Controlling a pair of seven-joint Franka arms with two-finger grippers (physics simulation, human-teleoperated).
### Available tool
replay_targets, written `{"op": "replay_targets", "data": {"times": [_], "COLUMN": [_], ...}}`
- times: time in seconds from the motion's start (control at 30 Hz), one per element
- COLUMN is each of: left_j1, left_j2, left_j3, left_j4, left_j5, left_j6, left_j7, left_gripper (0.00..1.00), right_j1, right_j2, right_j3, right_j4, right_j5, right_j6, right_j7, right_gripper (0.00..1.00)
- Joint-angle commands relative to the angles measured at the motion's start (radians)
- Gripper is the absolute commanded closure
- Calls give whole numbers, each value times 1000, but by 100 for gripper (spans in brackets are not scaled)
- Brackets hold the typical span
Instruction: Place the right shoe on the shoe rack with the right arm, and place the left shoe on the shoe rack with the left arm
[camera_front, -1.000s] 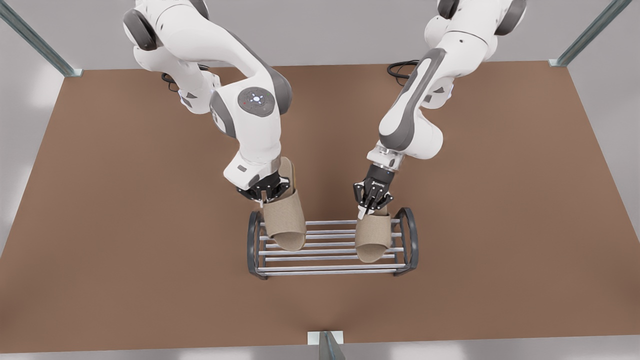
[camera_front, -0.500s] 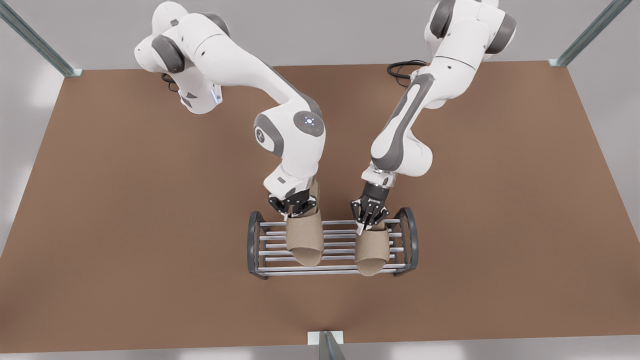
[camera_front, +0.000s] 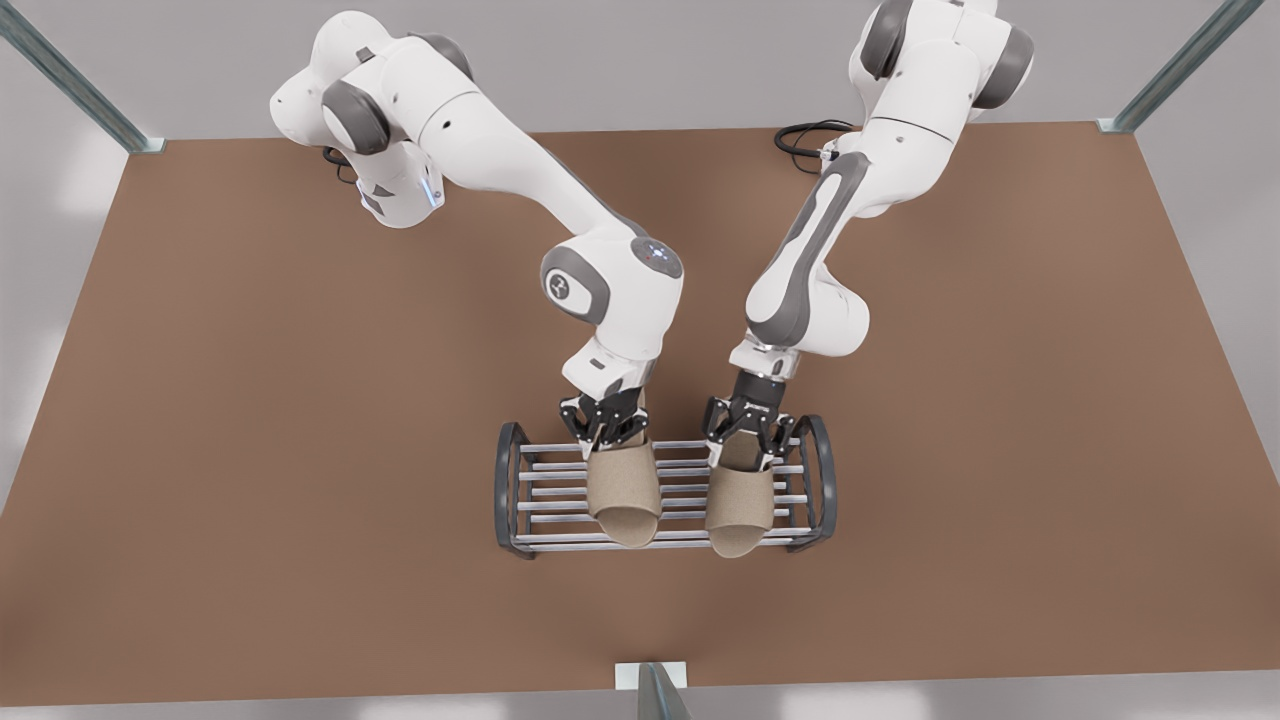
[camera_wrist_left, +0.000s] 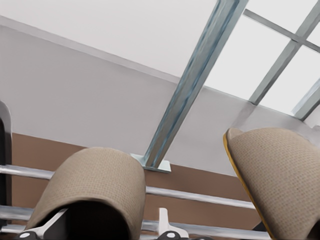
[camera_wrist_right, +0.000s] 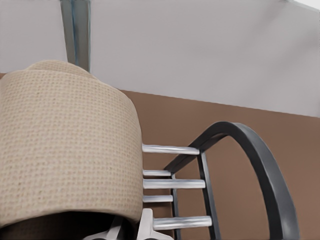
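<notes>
Where the front view comes nearest, low at centre: shoe rack (camera_front: 512, 490), both tan slippers across its bars. Right slipper (camera_front: 622, 495) toward the middle, pinched at the strap by the right gripper (camera_front: 602, 440). Left slipper (camera_front: 740, 505) beside the right-hand end frame, lying free. Left gripper (camera_front: 749, 445) spread wide at its strap.

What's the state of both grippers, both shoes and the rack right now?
Right gripper: shut on the right shoe's strap, at the rack's middle.
Left gripper: open, around the left shoe's strap.
Right shoe: gripped, over the rack's bars.
Left shoe: released, lying on the bars.
Shoe rack: upright.
</notes>
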Motion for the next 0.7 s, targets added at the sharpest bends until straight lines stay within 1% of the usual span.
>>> {"op": "replay_targets", "data": {"times": [0.0, 0.1, 0.27, 0.3, 0.43, 0.63, 0.67], "left_j1": [-1, -8, -10, -11, -10, -5, -4], "left_j2": [-3, -11, -61, -77, -124, -147, -163], "left_j3": [0, 0, 0, 0, 2, 13, 39], "left_j4": [-2, -10, -59, -74, -100, -103, -102], "left_j5": [-2, -2, -1, -1, -1, -10, -42], "left_j6": [-3, 2, 16, 17, 62, 95, 98], "left_j7": [-448, -456, -459, -459, -459, -459, -458], "left_gripper": [0, 0, 0, 0, 0, 0, 0], "right_j1": [3, 18, 35, 34, 31, 3, 0], "right_j2": [4, 21, 47, 47, 48, 33, 32], "right_j3": [0, 0, 0, 0, 0, 7, 18], "right_j4": [0, -8, -12, -14, -15, -28, -32], "right_j5": [-27, -71, -101, -117, -142, -108, -90], "right_j6": [18, 21, 24, 26, 46, 59, 58], "right_j7": [143, 157, 193, 189, 184, 131, 114], "right_gripper": [79, 79, 79, 0, 0, 0, 0]}}
